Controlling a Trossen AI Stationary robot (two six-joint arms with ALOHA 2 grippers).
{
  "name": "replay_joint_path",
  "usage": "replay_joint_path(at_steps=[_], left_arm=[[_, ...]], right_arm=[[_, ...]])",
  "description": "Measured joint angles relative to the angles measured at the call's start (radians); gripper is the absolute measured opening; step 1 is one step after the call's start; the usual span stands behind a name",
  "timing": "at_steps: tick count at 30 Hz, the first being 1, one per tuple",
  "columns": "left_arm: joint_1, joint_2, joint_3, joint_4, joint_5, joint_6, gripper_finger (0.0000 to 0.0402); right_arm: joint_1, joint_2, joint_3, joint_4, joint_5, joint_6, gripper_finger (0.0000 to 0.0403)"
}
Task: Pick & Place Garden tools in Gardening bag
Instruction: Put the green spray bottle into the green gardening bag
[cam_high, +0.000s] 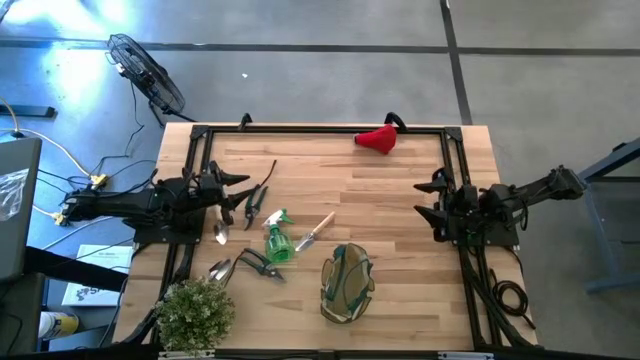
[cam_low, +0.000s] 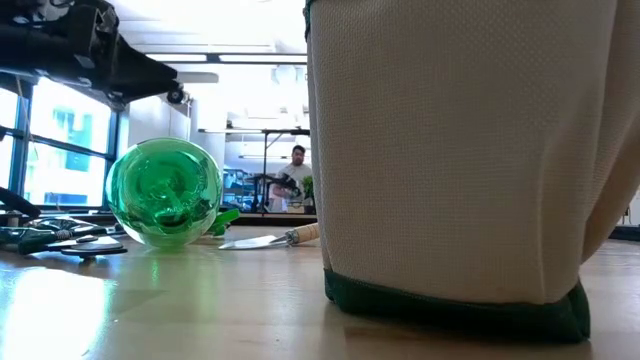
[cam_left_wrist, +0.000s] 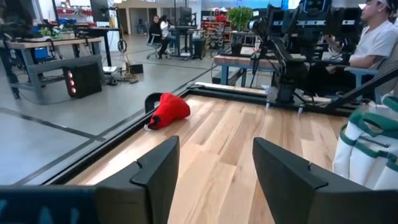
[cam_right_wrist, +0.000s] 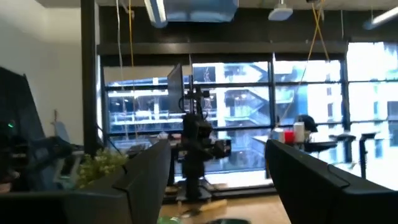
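Tools lie scattered just ahead of the left gripper (cam_high: 243, 190), its fingers spread and empty: black-handled pruners (cam_high: 256, 201) nearest, then the translucent green spray bottle (cam_high: 278, 240) and the wooden-handled metal trowel (cam_high: 314, 231), whose long axis slants away from it. Farther right on the wooden counter (cam_high: 400, 220) stands the green-trimmed cream fabric gardening bag (cam_high: 347, 283). The right gripper (cam_high: 430, 197) is in motion well apart, fingers likewise spread.

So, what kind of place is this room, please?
Probably a robotics lab or workshop: a wooden table framed by black rails, more workbenches with equipment behind, people seated at stations, and large windows.
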Motion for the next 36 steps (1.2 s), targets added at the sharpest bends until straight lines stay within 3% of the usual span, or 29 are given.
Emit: replay_joint_path(at_steps=[8, 12, 17, 20, 30, 36], left_arm=[[0.000, 0.026, 0.008, 0.038, 0.060, 0.016, 0.0203], [0.000, 0.036, 0.108, -0.134, 0.138, 0.152, 0.0203], [0.000, 0.140, 0.274, -0.291, 0.201, 0.246, 0.0203], [0.000, 0.264, 0.390, -0.391, 0.212, 0.258, 0.0203], [0.000, 0.757, 0.831, -0.959, 0.144, 0.379, 0.0203], [0.000, 1.004, 0.947, -1.138, 0.219, 0.497, 0.0203]], right_arm=[[-0.010, 0.187, 0.138, -0.038, 0.105, -0.062, 0.0256], [-0.032, 0.265, 0.153, -0.039, 0.105, -0.054, 0.0256], [-0.066, 0.333, 0.153, -0.039, 0.100, 0.029, 0.0256], [-0.083, 0.354, 0.153, -0.039, 0.083, 0.088, 0.0256], [-0.094, 0.367, 0.154, -0.040, 0.026, 0.107, 0.0256], [-0.093, 0.379, 0.155, -0.037, -0.040, 0.137, 0.0256]])
